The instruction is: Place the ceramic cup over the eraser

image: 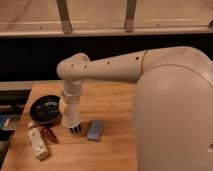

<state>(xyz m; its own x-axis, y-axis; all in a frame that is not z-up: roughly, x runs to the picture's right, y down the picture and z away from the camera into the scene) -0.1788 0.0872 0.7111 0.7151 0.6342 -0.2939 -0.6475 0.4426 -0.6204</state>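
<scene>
My gripper's housing, white and tapered, sits at the lower end of my arm, just right of the black bowl. My gripper point(71, 106) points down over the table, and its dark fingers are in view. The fingers point(75, 129), dark with white stripes, peek out at the housing's lower edge over the wooden table point(115, 105). Whether the gripper reaches down to the table or hangs above it, and how far, cannot be told.
A black bowl point(45, 109) stands left of my gripper. A white labelled bottle point(38, 142) and a reddish item point(50, 134) lie at the front left. A light blue pad point(95, 129) lies just right of my gripper's fingers. My white body point(175, 125) hides the table's right side.
</scene>
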